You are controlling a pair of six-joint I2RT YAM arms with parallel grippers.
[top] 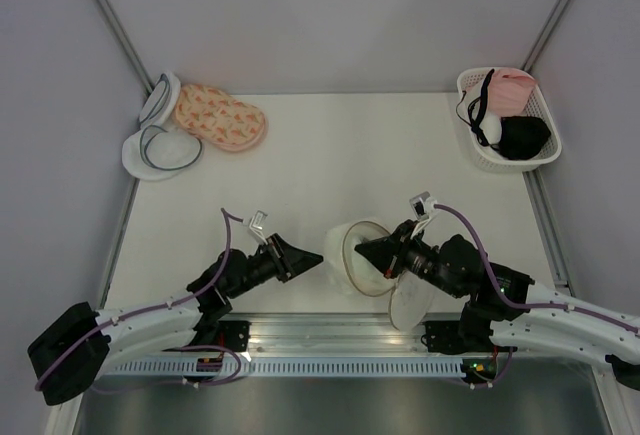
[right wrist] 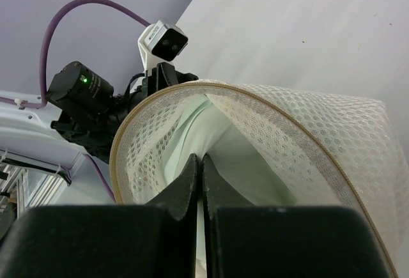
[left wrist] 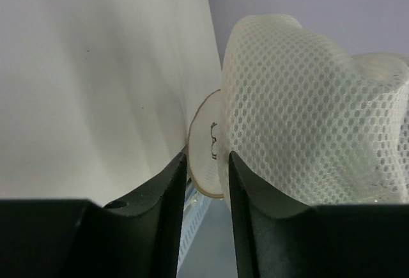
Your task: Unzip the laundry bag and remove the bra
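Laundry bag (top: 350, 255): at the worktop's near edge, between the two arms. It is unzipped, its tan rim gapes toward the right arm, and the second shell half (top: 410, 303) appears to overhang the rail.
Bra (right wrist: 236, 156): pale mint, inside the bag, not yet out.
Right jaws: closed inside the mouth, tips pinching a mint fold.
Left jaws: parted, holding nothing, just beside the mesh dome's outer side.
Risk: nothing pins the bag, so a pull could drag it along whole or tip it off the near edge. The thin pinch could slip. A strap could snag on the rim or zip.
Room: a wide stretch of worktop (top: 330, 155) lies beyond the bag; side walls well apart.
Far: flowered pouch (top: 220, 117) and white pouches (top: 160, 150) far left; basket (top: 500, 162) far right.
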